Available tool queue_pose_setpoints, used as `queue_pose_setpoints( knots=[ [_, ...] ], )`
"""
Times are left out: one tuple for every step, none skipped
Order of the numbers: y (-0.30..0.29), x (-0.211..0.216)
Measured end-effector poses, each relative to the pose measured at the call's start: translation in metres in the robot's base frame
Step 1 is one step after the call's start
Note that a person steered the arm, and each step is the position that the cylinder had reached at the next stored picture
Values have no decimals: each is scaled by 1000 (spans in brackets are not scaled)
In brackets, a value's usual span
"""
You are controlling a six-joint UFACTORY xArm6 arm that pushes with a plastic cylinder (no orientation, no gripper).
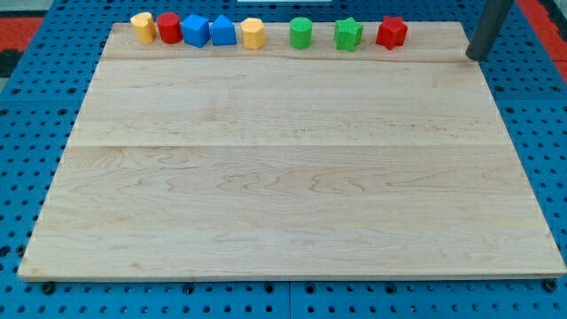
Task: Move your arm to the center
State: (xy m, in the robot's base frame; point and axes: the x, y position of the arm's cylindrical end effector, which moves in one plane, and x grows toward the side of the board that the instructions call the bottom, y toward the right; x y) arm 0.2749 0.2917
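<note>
My tip [476,57] was seen at the board's [292,177] top right corner; no claw, nothing held. The center was not yet reached.

Wooden board [292,177], pale, of joined planks, lying on a blue perforated bench [27,106] and filling most of the view. Eight blocks are sitting in a row along the board's top edge, from the top-left corner toward the top-right: yellow block [142,27]; red block [168,27] touching it; blue cube [196,30]; blue house-shaped block [222,31], pressing against the cube; yellow hexagonal block [252,34]; green cylinder [301,33] standing apart; green star-shaped block [348,35]; red block of irregular outline [392,33]. My tip [475,58] is resting at the top-right corner, well apart from the last red block.
</note>
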Motion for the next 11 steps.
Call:
queue_pose_setpoints(
  knots=[
    [1, 0],
    [5, 0],
    [5, 2],
    [9, 3],
    [2, 42],
    [-75, 80],
    [-132, 75],
    [-171, 100],
    [-269, 135],
    [-302, 136],
    [-172, 146]
  ],
)
